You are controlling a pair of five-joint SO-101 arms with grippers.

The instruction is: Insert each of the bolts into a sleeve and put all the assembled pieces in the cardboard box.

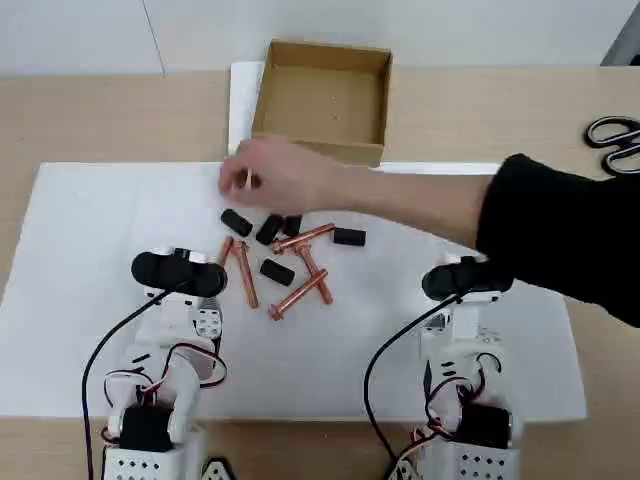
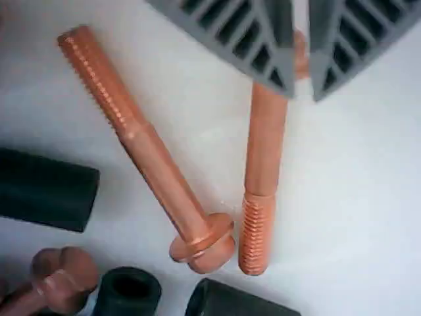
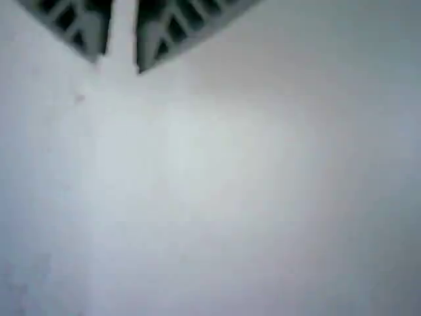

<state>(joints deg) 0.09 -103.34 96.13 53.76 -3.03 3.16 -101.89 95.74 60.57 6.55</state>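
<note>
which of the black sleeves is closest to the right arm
The sleeve lying alone at the pile's right end, just past the end of a copper bolt. The other four sleeves sit farther left, among the bolts and by the person's hand.

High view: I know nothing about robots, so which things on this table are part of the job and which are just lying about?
Part of the job:
copper bolts
black sleeves
cardboard box

Just lying about:
scissors
white sheet under the parts
</note>
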